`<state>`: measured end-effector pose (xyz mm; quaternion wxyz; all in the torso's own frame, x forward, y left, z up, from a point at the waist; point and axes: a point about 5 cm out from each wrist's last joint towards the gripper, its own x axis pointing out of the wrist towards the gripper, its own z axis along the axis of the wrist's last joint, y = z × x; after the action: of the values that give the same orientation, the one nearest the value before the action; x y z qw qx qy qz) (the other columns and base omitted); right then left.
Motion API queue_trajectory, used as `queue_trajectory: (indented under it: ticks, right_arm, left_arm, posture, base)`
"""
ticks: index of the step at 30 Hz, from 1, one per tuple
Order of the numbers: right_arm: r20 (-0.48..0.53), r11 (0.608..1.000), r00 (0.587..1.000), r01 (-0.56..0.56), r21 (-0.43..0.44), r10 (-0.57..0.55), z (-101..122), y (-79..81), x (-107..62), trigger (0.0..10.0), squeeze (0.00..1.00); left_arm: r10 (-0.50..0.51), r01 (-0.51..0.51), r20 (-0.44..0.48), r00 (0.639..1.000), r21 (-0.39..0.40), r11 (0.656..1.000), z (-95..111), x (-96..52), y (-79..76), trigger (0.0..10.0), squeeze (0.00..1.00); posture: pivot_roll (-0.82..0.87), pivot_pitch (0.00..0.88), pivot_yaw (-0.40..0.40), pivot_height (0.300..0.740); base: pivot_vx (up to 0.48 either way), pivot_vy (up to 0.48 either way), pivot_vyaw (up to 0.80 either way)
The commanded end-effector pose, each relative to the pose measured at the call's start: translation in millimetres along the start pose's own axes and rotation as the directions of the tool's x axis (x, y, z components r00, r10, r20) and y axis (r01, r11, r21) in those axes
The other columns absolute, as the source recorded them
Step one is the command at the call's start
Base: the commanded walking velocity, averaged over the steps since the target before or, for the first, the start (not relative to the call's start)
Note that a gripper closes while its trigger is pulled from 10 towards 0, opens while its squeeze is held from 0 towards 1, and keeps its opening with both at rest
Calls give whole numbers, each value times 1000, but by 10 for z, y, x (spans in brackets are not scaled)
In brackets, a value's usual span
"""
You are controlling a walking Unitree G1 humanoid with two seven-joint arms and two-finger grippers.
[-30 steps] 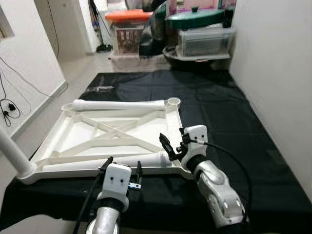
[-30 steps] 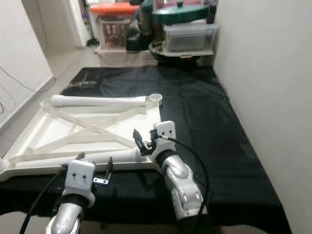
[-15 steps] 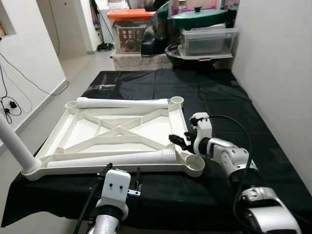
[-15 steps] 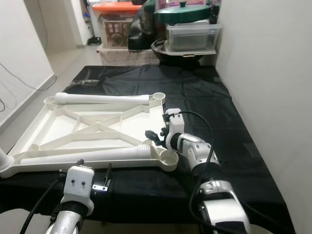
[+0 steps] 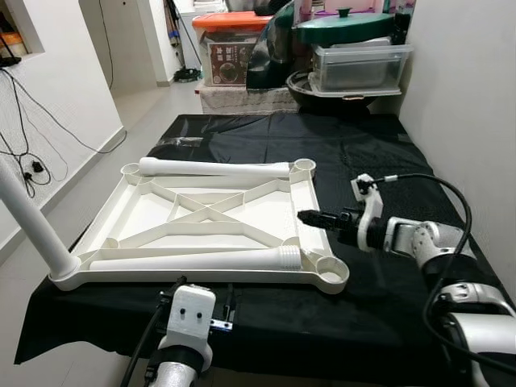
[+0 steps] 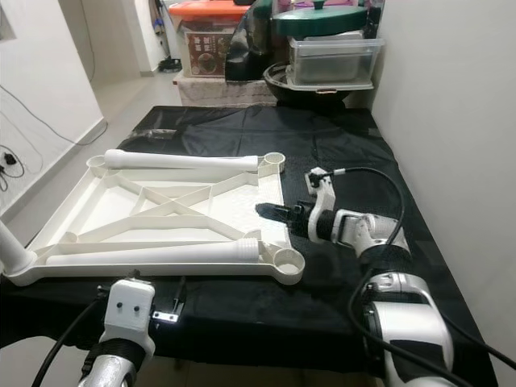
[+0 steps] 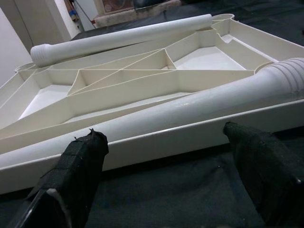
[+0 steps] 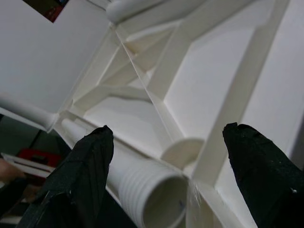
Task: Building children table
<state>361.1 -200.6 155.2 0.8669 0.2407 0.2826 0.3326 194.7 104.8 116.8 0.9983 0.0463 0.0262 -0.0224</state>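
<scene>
A white children's table top [image 5: 242, 211] lies upside down on a black cloth [image 5: 379, 153]. One white leg [image 5: 28, 222] stands upright in its near-left corner. A loose leg [image 5: 214, 168] lies along the far rim, and another loose leg [image 5: 189, 260] lies along the near rim, its ribbed end by the empty near-right socket [image 5: 330, 272]. My right gripper [image 5: 305, 215] reaches in from the right, level over the top's right rim, open and holding nothing. My left gripper [image 5: 201, 292] is open, low in front of the near rim [image 7: 161, 142].
A white wall runs close along the right. Behind the cloth stand storage boxes [image 5: 226, 56], a clear bin [image 5: 359, 64] and a green-lidded pot [image 5: 347, 28]. Cables [image 5: 28, 165] hang against the wall at the left. The right arm's cable [image 5: 435, 193] loops over the cloth.
The right arm has swung out from the near-right corner to the right side, its gripper now pointing left over the rim. The camera has shifted too. The left gripper stays put.
</scene>
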Motion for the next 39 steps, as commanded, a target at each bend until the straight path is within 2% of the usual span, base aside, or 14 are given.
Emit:
queue_trajectory:
  ticks: [1,4,13,15,32,39]
  right_arm:
    - [-41,1000,999,-15,14,16,-41,3,3,10000,0]
    - [-101,1000,995,-5,27,7,-127,-7,9,10000,0]
    - [-181,998,984,4,61,7,-230,-31,18,10000,0]
    - [-211,998,977,-21,64,34,-254,-12,19,10000,0]
    - [-227,984,961,-131,123,156,-233,110,18,10000,0]
    - [-245,976,951,-156,152,190,-315,187,126,10000,0]
  left_arm:
    - [6,-6,-12,1000,-17,1000,0,7,-17,10000,0]
    - [7,-7,-12,1000,-15,1000,-1,5,-6,10000,0]
    - [2,-2,-9,1000,-10,1000,0,6,-5,10000,0]
    - [1,-1,-10,1000,-8,1000,-1,10,-7,10000,0]
    - [-6,6,-13,1000,-5,1000,-7,6,-21,10000,0]
    - [-7,7,-12,1000,-7,1000,-5,6,-28,10000,0]
  posture:
    - [8,0,-2,740]
    - [5,0,-2,740]
    - [4,0,-1,740]
    - [3,0,-3,740]
    - [3,0,-3,740]
    - [2,0,-6,740]
  base:
    - [0,0,0]
    - [0,0,0]
    - [0,0,0]
    - [0,0,0]
    - [0,0,0]
    - [0,0,0]
